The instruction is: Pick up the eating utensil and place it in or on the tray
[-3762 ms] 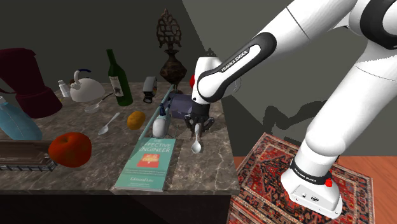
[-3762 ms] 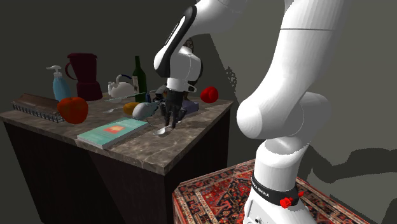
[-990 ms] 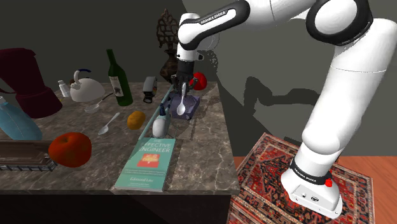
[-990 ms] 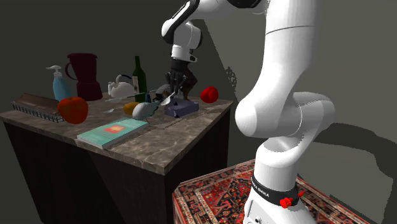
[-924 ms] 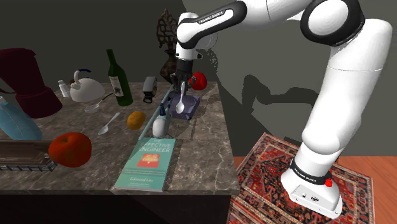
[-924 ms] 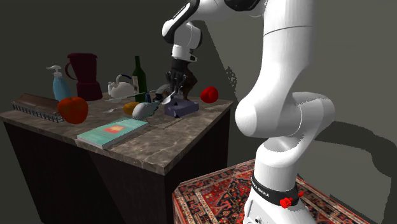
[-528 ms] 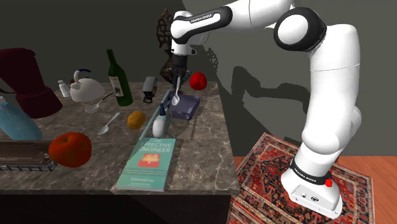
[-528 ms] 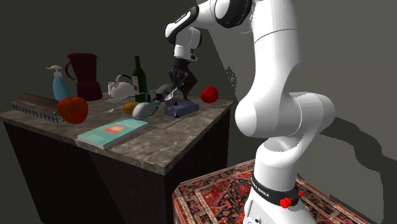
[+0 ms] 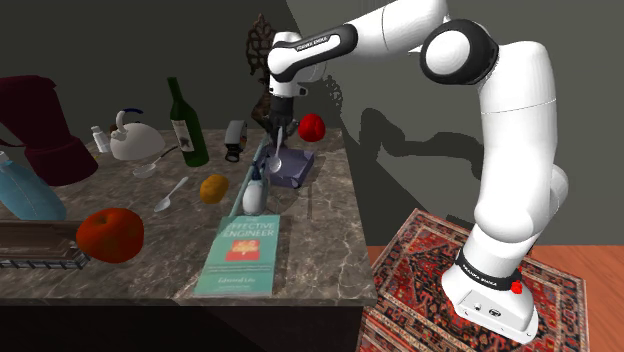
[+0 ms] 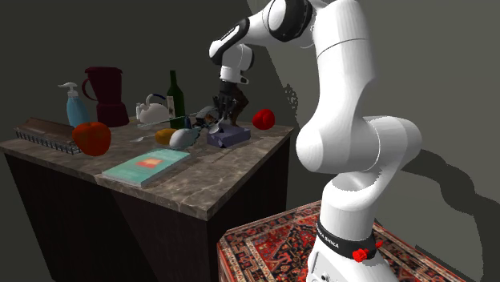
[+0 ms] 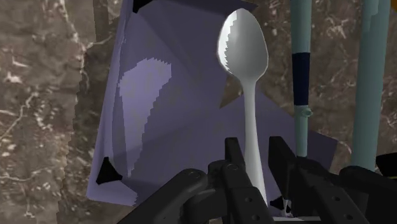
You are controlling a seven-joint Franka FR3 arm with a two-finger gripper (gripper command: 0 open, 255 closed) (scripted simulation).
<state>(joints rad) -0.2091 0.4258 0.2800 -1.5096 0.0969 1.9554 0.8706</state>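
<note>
My black gripper [image 9: 277,130] is shut on the handle of a silvery spoon [image 9: 275,157], which hangs bowl-down over the far end of a shallow purple tray [image 9: 295,170] on the marble counter. In the second exterior view the gripper [image 10: 223,108] holds the spoon [image 10: 211,119] slanted just above the tray [image 10: 230,137]. From the wrist, the spoon [image 11: 245,76] runs out from between the fingers [image 11: 234,159], its bowl over the tray's floor [image 11: 159,121]. A second spoon [image 9: 171,194] lies loose on the counter, apart from the gripper.
Beside the tray lie a pale bottle [image 9: 252,196] and a teal rod [image 11: 300,70]. Nearby are a red apple [image 9: 313,126], green wine bottle [image 9: 187,124], white kettle [image 9: 134,140], yellow fruit [image 9: 213,187], large red fruit [image 9: 110,234], teal book [image 9: 245,253] and dark vase [image 9: 270,100].
The arm has carried the spoon from the counter's near edge to above the tray, then lowered it slightly toward the far end. The teal book has shifted a little.
</note>
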